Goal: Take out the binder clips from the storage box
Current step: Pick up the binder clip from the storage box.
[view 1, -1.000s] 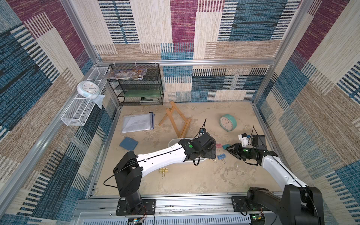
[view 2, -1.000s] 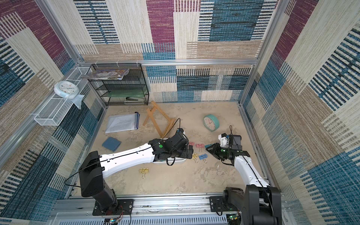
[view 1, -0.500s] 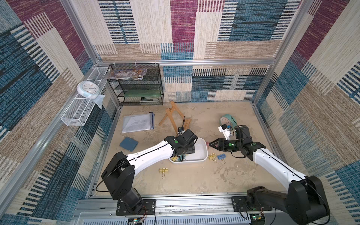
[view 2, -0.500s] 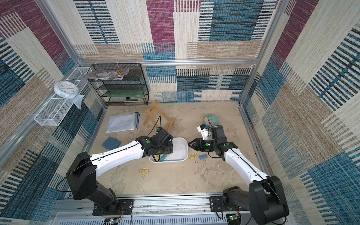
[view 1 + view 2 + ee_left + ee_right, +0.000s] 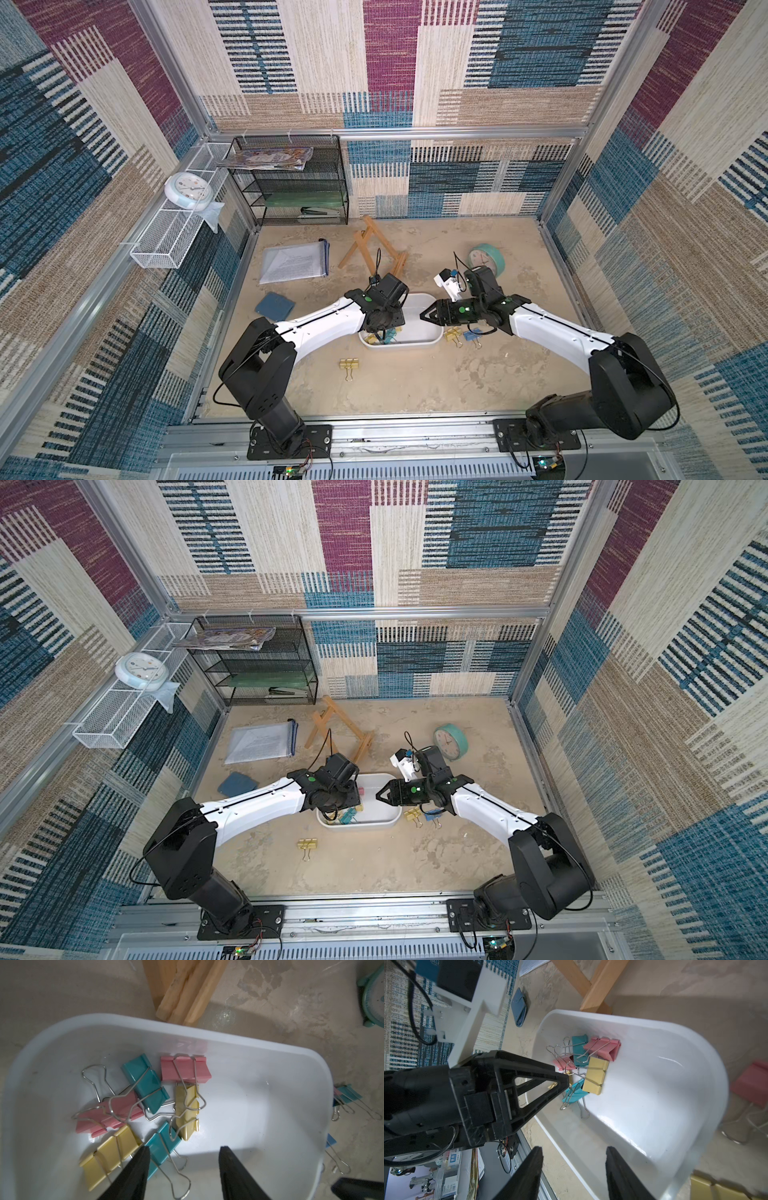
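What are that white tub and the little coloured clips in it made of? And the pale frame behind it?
The storage box: looks like moulded plastic, glossy white, given its soft highlights and rounded corners. The binder clips: probably painted sheet metal, pastel, crisply folded, with bare shiny wire handles. The stand: apparently unfinished light wood; grain shows.

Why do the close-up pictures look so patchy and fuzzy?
Left wrist view: shade covers much of the storage box, leaving a bright patch on its floor. Right wrist view: glare streaks the box's wall, and the pink binder clip lying outside it is blurred. Both top views look evenly lit.
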You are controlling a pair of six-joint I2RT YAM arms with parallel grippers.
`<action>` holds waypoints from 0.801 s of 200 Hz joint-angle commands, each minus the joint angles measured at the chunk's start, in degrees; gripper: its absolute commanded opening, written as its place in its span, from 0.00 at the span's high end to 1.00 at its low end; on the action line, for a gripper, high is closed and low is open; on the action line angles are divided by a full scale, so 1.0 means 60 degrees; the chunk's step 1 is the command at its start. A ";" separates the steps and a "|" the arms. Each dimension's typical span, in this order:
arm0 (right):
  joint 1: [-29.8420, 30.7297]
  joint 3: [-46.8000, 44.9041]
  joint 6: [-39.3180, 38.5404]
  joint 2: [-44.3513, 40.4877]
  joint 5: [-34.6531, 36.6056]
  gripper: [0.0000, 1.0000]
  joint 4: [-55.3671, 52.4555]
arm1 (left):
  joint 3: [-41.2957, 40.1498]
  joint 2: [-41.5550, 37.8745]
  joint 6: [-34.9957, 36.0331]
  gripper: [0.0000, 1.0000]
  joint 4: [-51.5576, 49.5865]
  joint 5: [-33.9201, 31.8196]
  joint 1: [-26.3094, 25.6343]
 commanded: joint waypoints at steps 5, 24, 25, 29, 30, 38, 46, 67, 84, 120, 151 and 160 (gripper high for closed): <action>0.0146 0.0065 0.0302 0.0295 0.0015 0.47 0.0571 | 0.0103 0.0175 0.0117 0.44 0.0051 -0.0067 0.0087; 0.0206 0.0095 0.0407 0.0540 -0.0039 0.47 0.0674 | 0.0131 0.0287 0.0211 0.48 0.0163 0.0048 0.0187; 0.0210 0.0095 0.0410 0.0554 -0.0044 0.47 0.0674 | 0.0136 0.0298 0.0212 0.48 0.0182 0.0063 0.0188; 0.0214 0.0103 0.0414 0.0592 -0.0047 0.47 0.0673 | 0.0141 0.0321 0.0235 0.49 0.0231 0.0113 0.0191; 0.0221 0.0106 0.0421 0.0602 -0.0047 0.47 0.0666 | 0.0134 0.0329 0.0239 0.50 0.0245 0.0125 0.0197; 0.0236 0.0134 0.0415 0.0691 -0.0060 0.46 0.0674 | 0.0137 0.0354 0.0257 0.50 0.0340 0.0223 0.0194; 0.0251 0.0167 0.0392 0.0765 -0.0061 0.46 0.0646 | 0.0142 0.0413 0.0243 0.50 0.0398 0.0303 0.0195; 0.0273 0.0260 0.0343 0.0918 0.0022 0.48 0.0516 | 0.0157 0.0515 0.0258 0.55 0.0450 0.0401 0.0204; 0.0264 0.0383 0.0270 0.1071 0.0127 0.49 0.0318 | 0.0117 0.0536 0.0258 0.56 0.0471 0.0455 0.0204; 0.0265 0.0495 0.0202 0.1209 0.0277 0.49 0.0245 | 0.0039 0.0630 0.0258 0.57 0.0567 0.0571 0.0228; 0.0263 0.0585 0.0224 0.1234 0.0213 0.46 0.0336 | -0.0059 0.0616 0.0209 0.61 0.0620 0.0555 0.0240; 0.0271 0.0581 0.0210 0.1199 0.0189 0.44 0.0382 | -0.0105 0.0616 0.0191 0.63 0.0676 0.0576 0.0235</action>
